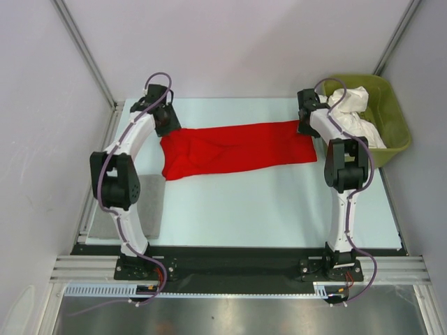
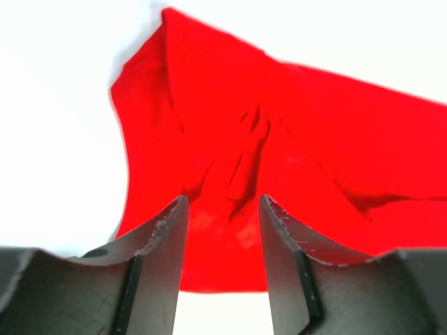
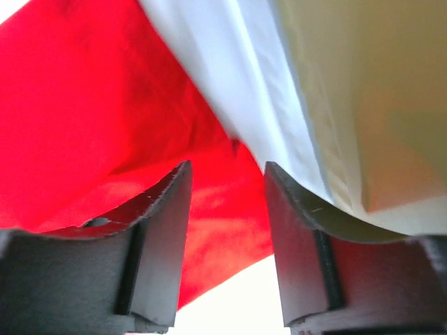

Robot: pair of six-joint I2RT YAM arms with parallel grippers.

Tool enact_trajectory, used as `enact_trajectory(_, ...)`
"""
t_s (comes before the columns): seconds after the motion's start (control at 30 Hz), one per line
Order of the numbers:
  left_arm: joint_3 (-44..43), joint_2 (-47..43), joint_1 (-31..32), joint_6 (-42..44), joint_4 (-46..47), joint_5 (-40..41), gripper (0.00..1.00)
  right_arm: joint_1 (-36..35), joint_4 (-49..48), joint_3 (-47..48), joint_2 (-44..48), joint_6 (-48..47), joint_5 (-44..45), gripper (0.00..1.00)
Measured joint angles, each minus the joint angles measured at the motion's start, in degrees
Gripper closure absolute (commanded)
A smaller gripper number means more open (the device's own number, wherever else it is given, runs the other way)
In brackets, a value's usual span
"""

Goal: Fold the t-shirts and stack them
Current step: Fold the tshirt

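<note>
Red t-shirt lies spread lengthwise across the table between the arms. Left gripper and right gripper hang over its ends — jaws parted, gripping nothing. White t-shirts sit bunched in the green tub.

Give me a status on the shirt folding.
Done: the red shirt lies on the table as a long band, seemingly folded lengthwise. In hand: the left gripper and right gripper sit open at its ends, holding nothing. Left: finishing that fold, then the white shirts heaped in the tub; nothing is stacked.
</note>
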State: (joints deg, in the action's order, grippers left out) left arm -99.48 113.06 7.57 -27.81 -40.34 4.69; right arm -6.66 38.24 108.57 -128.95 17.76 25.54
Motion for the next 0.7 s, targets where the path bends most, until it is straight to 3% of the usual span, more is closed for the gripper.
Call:
enact_trajectory(0.23, 10.36, -10.97, 0.57, 1.44, 0.94, -4.48, 0.52, -1.77, 0.72, -5.29, 8.24, -0.59, -7.23, 0.41)
enact_trajectory(0.33, 13.84, -12.00, 1.25, 2.05, 2.21, -6.97, 0.51, -2.67, -0.26, -6.08, 9.77, -0.07, -17.29, 0.41)
enact_trajectory(0.43, 14.43, -9.97, 1.42, 3.45, 2.25, -8.96, 0.58, -4.13, -4.85, -9.16, 9.90, 2.73, -30.80, 0.43)
enact_trajectory(0.5, 14.43, -8.55, 1.22, 4.13, 2.36, -10.16, 0.72, -5.75, -9.75, -13.38, 9.90, 7.10, -38.93, 0.47)
enact_trajectory(0.7, 13.99, -4.09, -0.20, 5.64, 3.96, -13.92, 0.76, -13.55, -25.29, -22.67, 7.63, 21.44, -52.30, 0.52)
